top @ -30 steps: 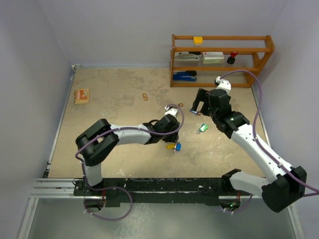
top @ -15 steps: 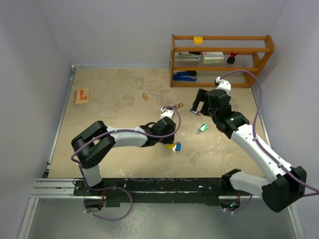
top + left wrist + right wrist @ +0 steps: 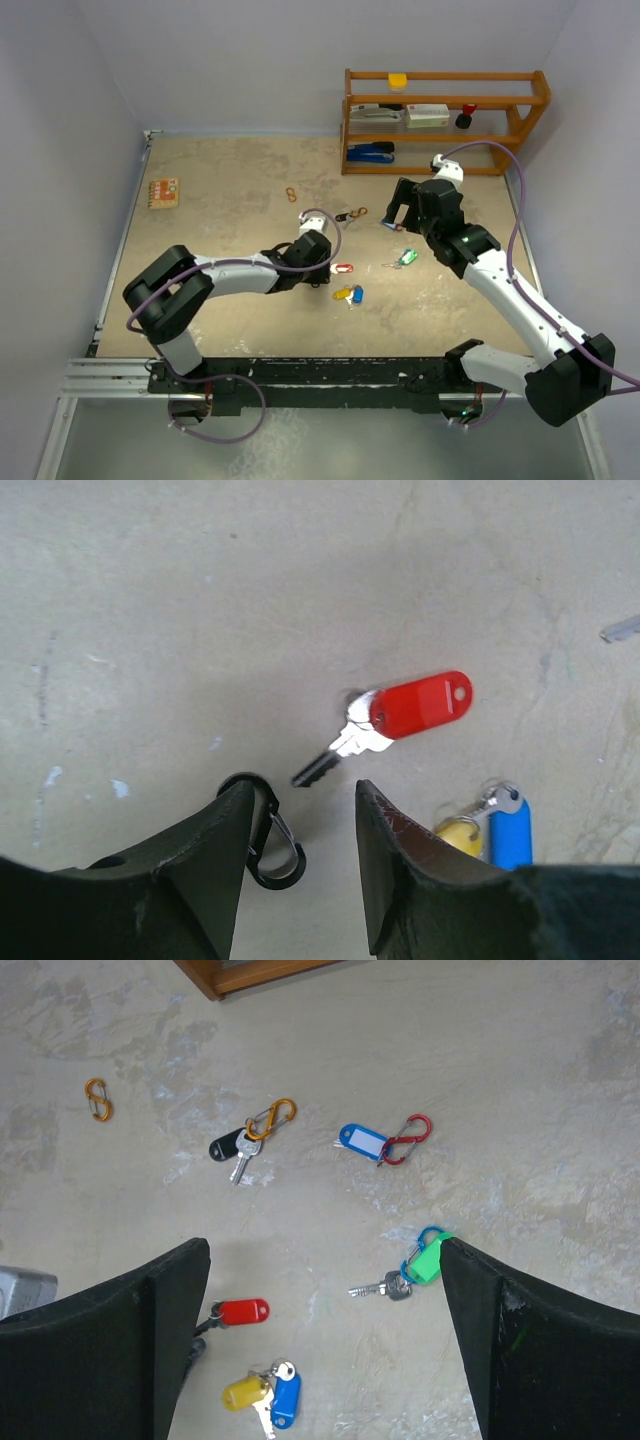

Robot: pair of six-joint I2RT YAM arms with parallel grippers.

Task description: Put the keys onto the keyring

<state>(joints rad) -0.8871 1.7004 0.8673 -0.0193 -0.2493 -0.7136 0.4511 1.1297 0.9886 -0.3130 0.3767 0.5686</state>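
Centring the half-open, empty left gripper on the red key, clear of the black carabiner, should help; right gripper gapes empty.

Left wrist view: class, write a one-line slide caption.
Open left gripper hovers over a red-tagged key, with a black carabiner by one finger.

Scuffed beige desk carried everything. In top view, wooden shelf rack stood upper right. Small orange notebook lay upper left, lone orange carabiner upper centre. Mid-frame: black-headed key on orange clip, blue tag on red clip, green-headed key right of centre. Below these, red-headed key lay alone, black carabiner near it. Yellow key and blue key lay touching.
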